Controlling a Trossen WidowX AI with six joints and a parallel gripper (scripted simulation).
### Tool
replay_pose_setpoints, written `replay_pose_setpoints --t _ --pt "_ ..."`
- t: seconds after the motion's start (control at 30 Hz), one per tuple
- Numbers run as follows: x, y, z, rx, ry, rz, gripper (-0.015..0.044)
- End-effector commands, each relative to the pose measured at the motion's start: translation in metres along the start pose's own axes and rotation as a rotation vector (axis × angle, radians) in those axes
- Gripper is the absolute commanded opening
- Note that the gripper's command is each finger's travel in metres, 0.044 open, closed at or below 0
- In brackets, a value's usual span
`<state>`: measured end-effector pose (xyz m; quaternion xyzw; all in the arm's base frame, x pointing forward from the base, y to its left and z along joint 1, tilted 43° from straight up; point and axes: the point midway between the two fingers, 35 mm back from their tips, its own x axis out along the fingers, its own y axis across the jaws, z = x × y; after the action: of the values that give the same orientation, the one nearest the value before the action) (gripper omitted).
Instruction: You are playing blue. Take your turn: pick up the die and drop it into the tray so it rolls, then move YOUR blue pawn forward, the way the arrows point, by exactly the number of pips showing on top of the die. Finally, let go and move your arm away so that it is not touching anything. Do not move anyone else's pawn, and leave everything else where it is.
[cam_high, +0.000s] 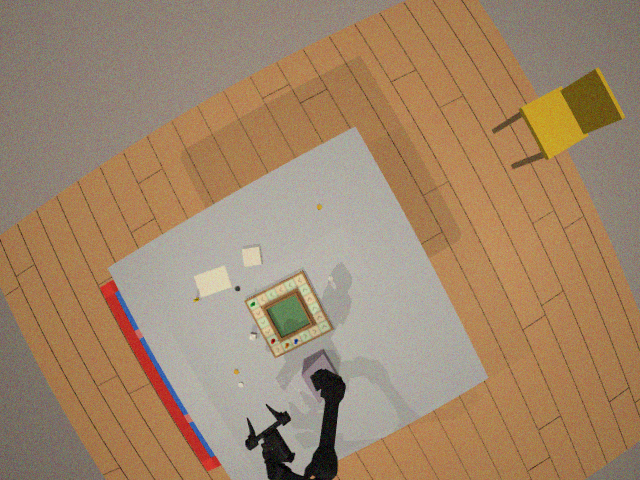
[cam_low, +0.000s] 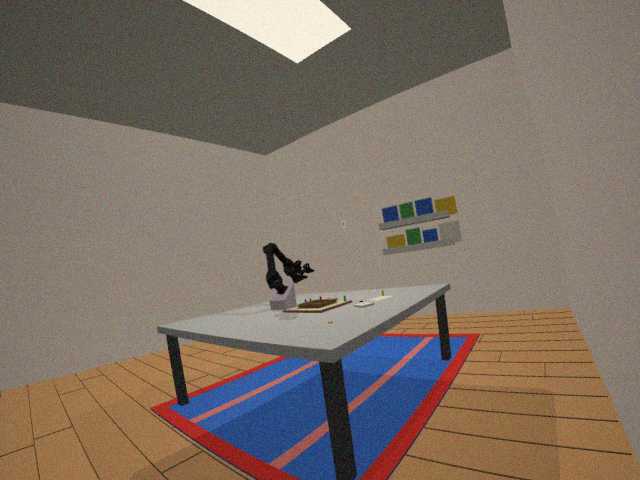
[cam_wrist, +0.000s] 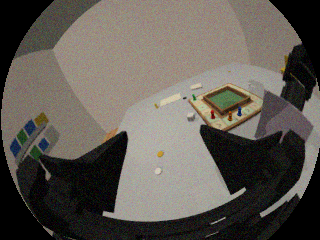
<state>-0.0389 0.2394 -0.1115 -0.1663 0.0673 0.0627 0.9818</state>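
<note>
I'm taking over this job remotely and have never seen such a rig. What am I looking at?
The machine is one black robot arm. Its gripper stands open, holding nothing. The top picture looks down on the table; the exterior one views it from across the room; the wrist one looks out between the fingers. On the table lies a game board around a green-floored tray, carrying red, orange, blue and green pawns. A white die sits beside the board, among cards and small round pieces.
</note>
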Motion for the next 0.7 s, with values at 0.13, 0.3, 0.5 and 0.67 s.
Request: replay_pose_setpoints --t 0.13,0.3,0.5,0.67 --pt "0.037 -0.001 0.002 -0.045 0.120 -0.164 0.0275" --pt "0.087 -0.008 0.002 -0.068 0.325 -0.369 0.0275" --pt "0.145 -0.024 -0.001 -0.033 0.597 -0.561 0.0275" --pt "0.191 -0.045 -0.006 0.041 0.820 -0.688 0.0275"
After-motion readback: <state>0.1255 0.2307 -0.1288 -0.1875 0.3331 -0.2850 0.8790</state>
